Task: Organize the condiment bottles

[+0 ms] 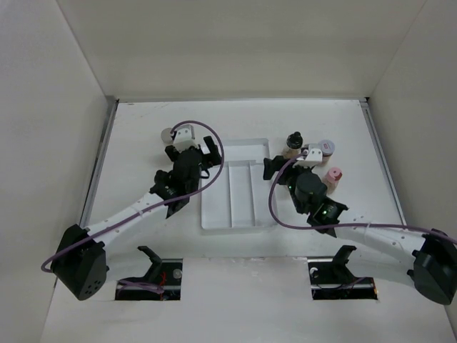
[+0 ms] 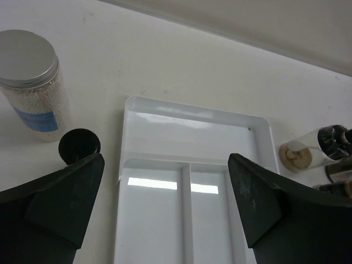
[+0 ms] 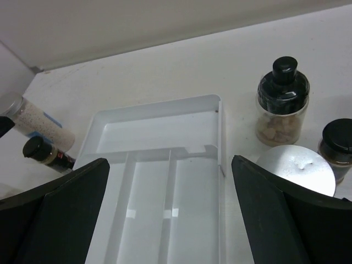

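Note:
The white four-compartment tray (image 1: 246, 151) lies in the middle with nothing in it. My left gripper (image 1: 207, 153) is open and empty over its left edge; my right gripper (image 1: 274, 167) is open and empty over its right edge. Left of the tray stand a pale grain bottle with a silver cap (image 2: 30, 82) and a small dark bottle with a black cap (image 2: 80, 146). Right of the tray stand a black-capped jar of tan chunks (image 3: 282, 104), a silver-capped bottle (image 3: 297, 170) and a dark bottle with a black cap (image 3: 336, 146). A lavender-capped bottle (image 1: 326, 148) and a pink-capped bottle (image 1: 333, 176) stand further right.
White walls enclose the table on the left, back and right. The tray (image 2: 192, 126) shows between the left fingers (image 2: 66, 198), and the tray (image 3: 159, 126) shows between the right fingers (image 3: 275, 214). The arm bases sit at the near edge.

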Available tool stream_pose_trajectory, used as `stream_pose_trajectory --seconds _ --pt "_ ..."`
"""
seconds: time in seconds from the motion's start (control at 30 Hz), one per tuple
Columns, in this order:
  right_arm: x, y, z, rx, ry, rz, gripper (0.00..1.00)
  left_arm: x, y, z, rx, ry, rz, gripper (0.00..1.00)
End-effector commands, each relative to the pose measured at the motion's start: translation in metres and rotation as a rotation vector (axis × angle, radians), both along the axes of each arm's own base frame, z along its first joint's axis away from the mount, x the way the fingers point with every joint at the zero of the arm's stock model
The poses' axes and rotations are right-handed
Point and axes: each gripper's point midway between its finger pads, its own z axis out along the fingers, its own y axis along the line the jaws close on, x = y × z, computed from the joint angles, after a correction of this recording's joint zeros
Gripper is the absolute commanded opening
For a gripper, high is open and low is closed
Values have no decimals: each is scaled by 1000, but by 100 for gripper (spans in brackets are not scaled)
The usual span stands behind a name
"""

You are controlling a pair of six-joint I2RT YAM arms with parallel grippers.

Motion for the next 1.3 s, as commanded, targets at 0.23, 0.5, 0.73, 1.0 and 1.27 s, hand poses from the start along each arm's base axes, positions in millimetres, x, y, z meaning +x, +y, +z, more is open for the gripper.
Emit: stream_pose_trajectory --seconds 0.23,0.5,0.73,1.0,1.27 --pt "-5 24 6 70 -37 95 95 10 20 30 103 -40 48 100" --pt "-7 35 -3 45 3 136 20 18 41 24 174 -40 99 86" --pt "-4 42 -11 38 19 156 59 30 53 1 237 56 137 70" --pt "-1 45 -19 27 33 162 71 47 58 -44 247 174 173 70" --pt "1 47 -24 18 48 168 72 51 62 -77 242 227 201 64"
